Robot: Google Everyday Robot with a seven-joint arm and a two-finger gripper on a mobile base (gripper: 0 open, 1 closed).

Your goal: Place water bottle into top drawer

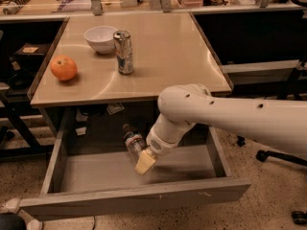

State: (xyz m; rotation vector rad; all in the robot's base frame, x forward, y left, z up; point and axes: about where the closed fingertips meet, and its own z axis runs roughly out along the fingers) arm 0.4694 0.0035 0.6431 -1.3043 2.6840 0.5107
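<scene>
The top drawer [134,199] is pulled open under the table, its grey floor bare. The water bottle [133,141] is a small clear bottle, tilted with its cap up and to the left, inside the drawer's opening just above the floor near the back middle. My gripper [143,161] comes down from the white arm on the right and is shut on the bottle's lower end. A cream fingertip [144,164] shows below the bottle.
On the tabletop [168,56] stand an orange [63,67], a white bowl [100,37] and a silver-and-blue can [124,51]. Cluttered benches run along the back. A chair base [283,157] stands on the floor at right.
</scene>
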